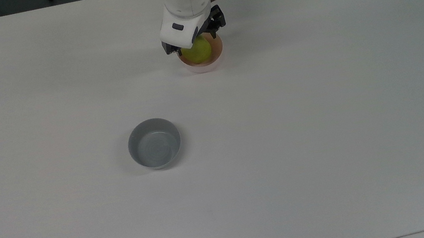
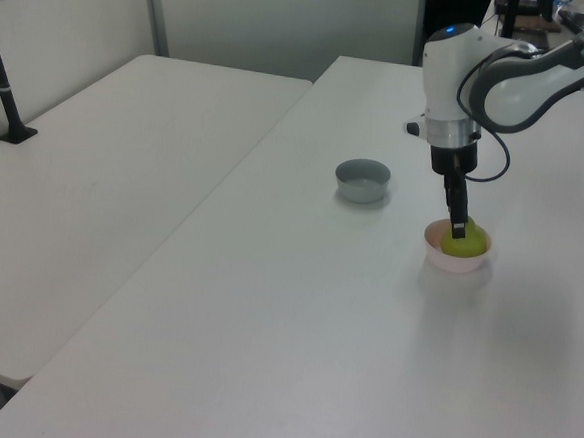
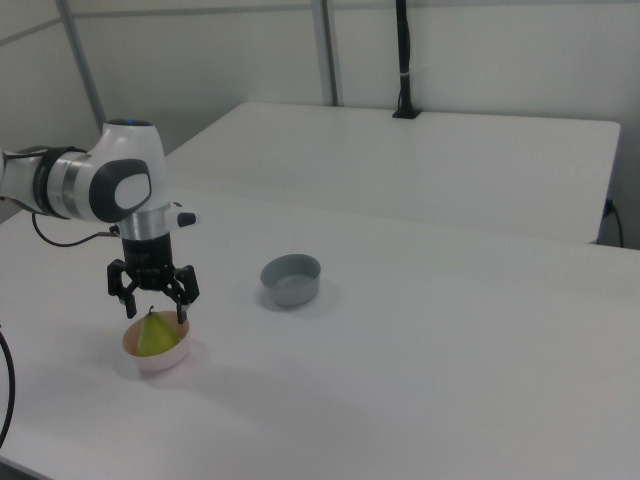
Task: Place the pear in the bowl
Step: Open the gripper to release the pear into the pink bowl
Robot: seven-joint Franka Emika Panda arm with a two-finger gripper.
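You see the pear (image 3: 153, 336) sitting in the pink bowl (image 3: 160, 357), stem up. The gripper (image 3: 154, 311) hangs just above it, fingers spread wide, holding nothing. A grey bowl (image 1: 154, 143) stands well apart on the table (image 1: 325, 116).

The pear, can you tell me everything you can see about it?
The pear is small, yellow-green and smooth, round at the bottom and narrowing to a pointed top. It sits in the pale pink bowl, top up, rising above the rim. The gripper hangs open just above it, fingers spread to either side and not gripping it. The top view shows its rounded body filling much of the bowl.
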